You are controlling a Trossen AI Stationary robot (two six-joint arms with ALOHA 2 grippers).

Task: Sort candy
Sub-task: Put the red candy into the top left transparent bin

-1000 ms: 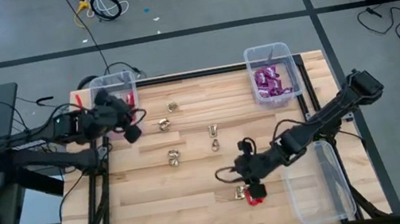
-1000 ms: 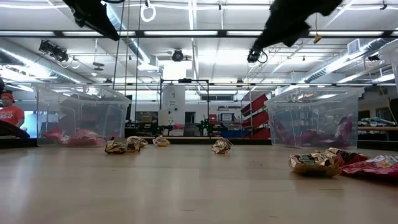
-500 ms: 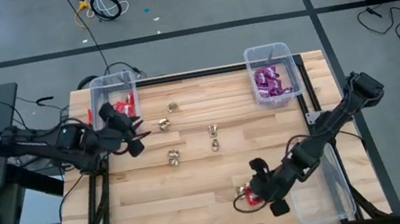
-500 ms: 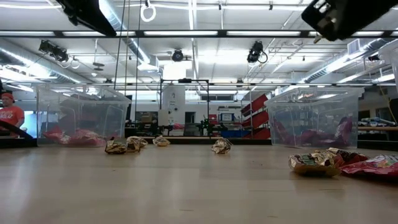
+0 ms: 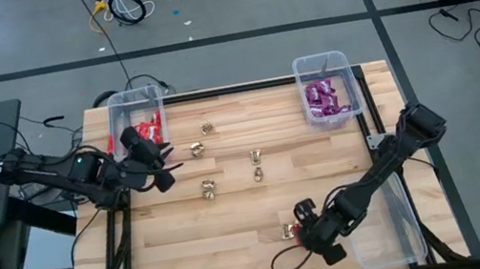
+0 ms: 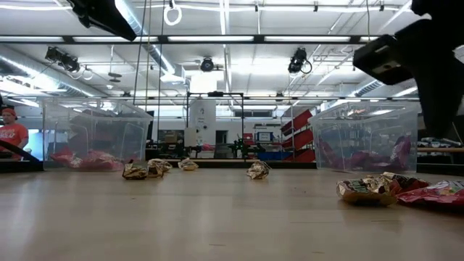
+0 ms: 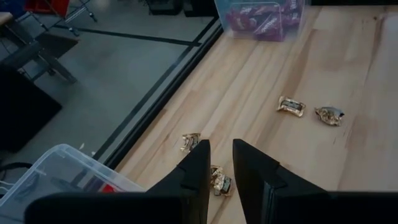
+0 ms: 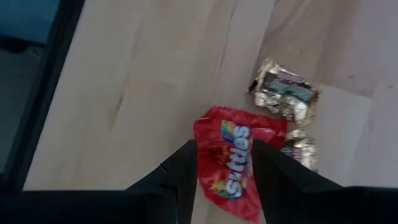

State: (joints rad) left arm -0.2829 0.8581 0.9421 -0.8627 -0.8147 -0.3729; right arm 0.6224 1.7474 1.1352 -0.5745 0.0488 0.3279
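A red candy packet (image 8: 231, 163) lies flat on the wood near the table's near right. A gold candy (image 8: 284, 90) and another gold piece (image 8: 300, 149) lie beside it. My right gripper (image 8: 222, 148) hangs open over the packet and points steeply down, one finger on each side of it. I cannot tell whether it touches. Several gold candies (image 5: 208, 190) lie scattered mid-table. My left gripper (image 5: 167, 172) hovers open by the left bin (image 5: 132, 103), with nothing between its fingers (image 7: 200, 163). A gold candy (image 7: 219, 182) shows on the table through their gap.
Red packets lie in the left bin at the far left. The far right bin (image 5: 324, 65) holds purple packets (image 5: 321, 97). A clear bin (image 5: 380, 228) runs along the right edge, close to my right arm. Bare wood lies at the near left.
My right gripper has gone toward the table's near edge and down, tipping steeply downward, and now stands over the red packet. My left gripper has swung a little away from the left bin toward the near edge. No candy has moved.
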